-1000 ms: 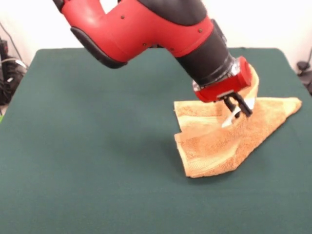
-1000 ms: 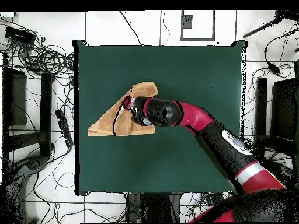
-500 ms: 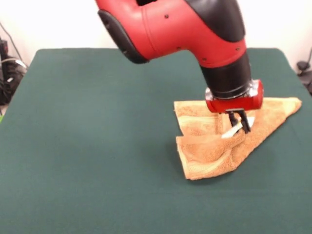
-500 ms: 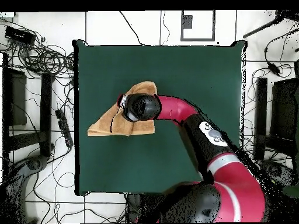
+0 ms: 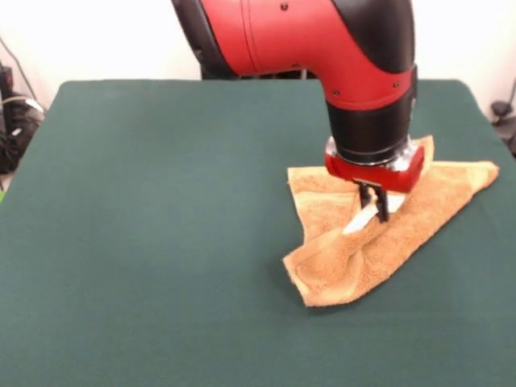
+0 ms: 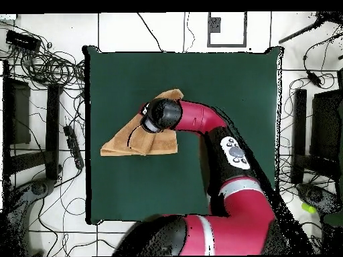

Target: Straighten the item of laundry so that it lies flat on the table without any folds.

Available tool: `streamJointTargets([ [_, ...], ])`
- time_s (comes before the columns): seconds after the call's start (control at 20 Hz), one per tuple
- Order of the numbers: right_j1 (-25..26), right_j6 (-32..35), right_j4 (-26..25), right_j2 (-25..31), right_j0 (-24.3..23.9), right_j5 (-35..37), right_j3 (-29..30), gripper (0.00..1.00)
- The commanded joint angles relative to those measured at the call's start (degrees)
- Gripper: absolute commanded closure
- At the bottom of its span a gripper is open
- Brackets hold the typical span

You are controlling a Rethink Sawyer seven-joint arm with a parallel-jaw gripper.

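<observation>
The orange-tan towel (image 5: 355, 258) lies crumpled and folded over itself at the right of the green table (image 5: 161, 210). One corner stretches to the right edge. My gripper (image 5: 373, 211) points straight down over the towel's middle. It is shut on a raised fold beside the small white label (image 5: 359, 220). In the overhead view the towel (image 6: 127, 142) is a folded triangle near the table's left edge (image 6: 91, 100), and the arm's wrist (image 6: 161, 115) hides the gripper.
Cables and stands (image 6: 47, 67) lie on the floor left of the table in the overhead view. The towel's right corner (image 5: 488, 171) lies close to the table's right edge.
The arm has swung upright over the towel. The gripper has moved left in the front view with the fold in it, and the towel's near corner has shifted left.
</observation>
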Motion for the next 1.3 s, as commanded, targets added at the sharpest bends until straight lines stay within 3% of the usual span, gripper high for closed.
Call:
streamJointTargets([
  [0.05, 1.95, 28.47, 6.01, -13.55, 9.36, 14.39, -12.71, 1.0],
  [0.4, 6.08, 41.65, 12.42, -16.86, 14.33, 18.7, -22.11, 1.0],
  [0.75, 14.39, 49.61, 12.51, -21.95, 18.86, 27.69, -37.18, 1.0],
  [0.95, 18.62, 52.6, 13.04, -23.07, 20.62, 28.04, -44.14, 1.0],
  [1.15, 20.8, 55.43, 13.53, -24.46, 21.84, 26.23, -46.72, 1.0],
  [1.3, 20.26, 57.54, 13.69, -25.52, 22.57, 24.75, -45.53, 1.0],
])
